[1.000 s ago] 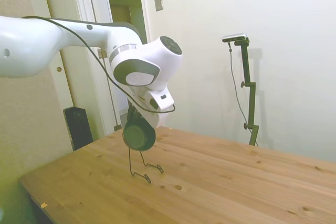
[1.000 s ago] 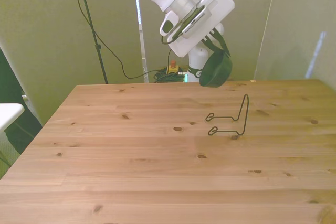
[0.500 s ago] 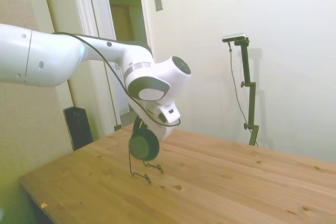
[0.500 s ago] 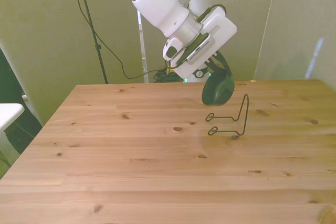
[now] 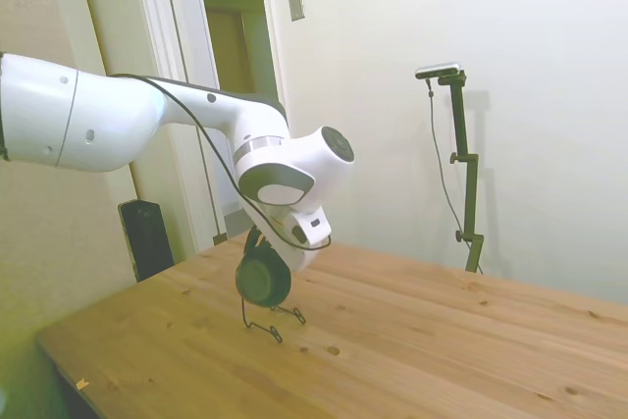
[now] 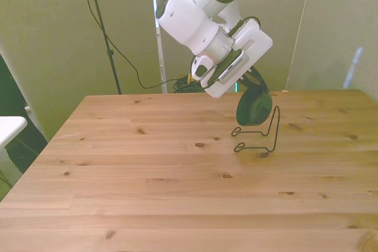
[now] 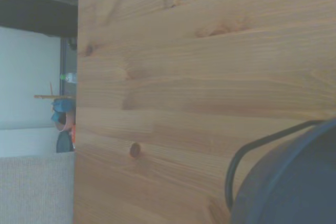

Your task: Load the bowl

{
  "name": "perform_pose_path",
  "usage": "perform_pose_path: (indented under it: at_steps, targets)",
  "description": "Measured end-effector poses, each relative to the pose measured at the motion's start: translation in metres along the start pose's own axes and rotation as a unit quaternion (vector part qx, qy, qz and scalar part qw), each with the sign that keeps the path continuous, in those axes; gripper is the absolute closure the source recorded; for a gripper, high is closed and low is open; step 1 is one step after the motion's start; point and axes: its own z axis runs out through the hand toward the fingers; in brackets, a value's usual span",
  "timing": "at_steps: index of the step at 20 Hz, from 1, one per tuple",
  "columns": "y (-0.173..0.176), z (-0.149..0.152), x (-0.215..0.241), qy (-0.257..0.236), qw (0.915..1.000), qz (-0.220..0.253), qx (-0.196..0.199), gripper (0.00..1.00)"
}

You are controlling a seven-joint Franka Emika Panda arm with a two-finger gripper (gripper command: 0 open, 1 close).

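Note:
The dark green bowl (image 5: 263, 280) hangs tipped on its edge just above the table, and my gripper (image 5: 257, 241) is shut on its upper rim. In the front view the bowl (image 6: 254, 108) sits between the upright loop and the two feet of the thin black wire rack (image 6: 272, 129), close to the wire; whether they touch I cannot tell. From the side the rack (image 5: 267, 320) stands right below the bowl. My gripper (image 6: 254, 84) reaches down from the white wrist. The wrist view has the bowl's rim (image 7: 294, 187) with a curve of rack wire (image 7: 247, 150) beside it.
The wooden table (image 6: 147, 193) stretches wide toward the front view's left and near edge. A black box (image 5: 146, 236) stands on the floor past the table's far corner. Cables (image 6: 186, 83) lie behind the table.
The arm has come down and toward the front view's right, carrying the bowl from above the table to just over the rack's feet. The bowl has turned more upright on its edge.

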Motion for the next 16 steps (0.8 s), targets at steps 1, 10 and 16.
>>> perform_pose_path:
  at_steps: [1,10,16]
  targets:
    - [0.003,0.003,0.005,-0.005,1.0,0.006,0.001,1.0]
    - [0.009,0.015,0.016,-0.015,0.9997,0.017,-0.002,1.0]
    - [0.01,0.023,0.019,-0.019,0.9996,0.019,-0.001,1.0]
